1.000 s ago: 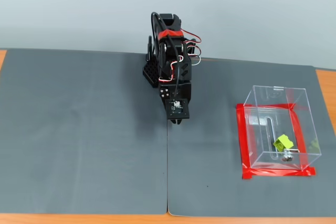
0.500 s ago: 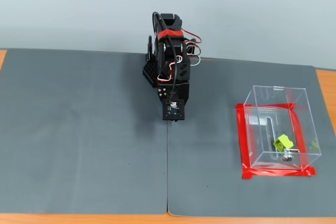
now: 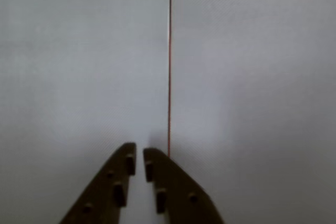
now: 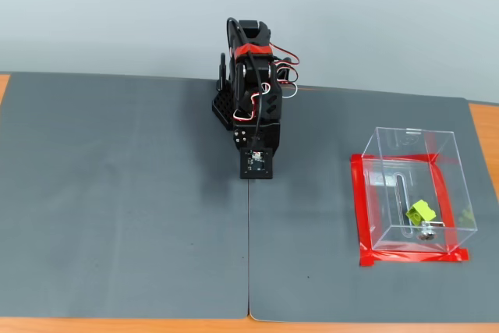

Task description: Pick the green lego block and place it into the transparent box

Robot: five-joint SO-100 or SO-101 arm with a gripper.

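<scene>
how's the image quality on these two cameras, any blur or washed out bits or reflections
Wrist view: soft and overexposed, the grey mat looks almost white, and the gripper fingers are dark and blurry. Fixed view: sharp and evenly lit with faint shadows; the transparent box walls show light reflections, including a faint greenish one right of the green lego block.

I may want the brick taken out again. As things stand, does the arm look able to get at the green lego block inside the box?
Probably yes. The green lego block lies on the floor of the transparent box, which looks open on top, and the mat between is bare. The gripper is folded back, empty, fingers nearly together.
</scene>
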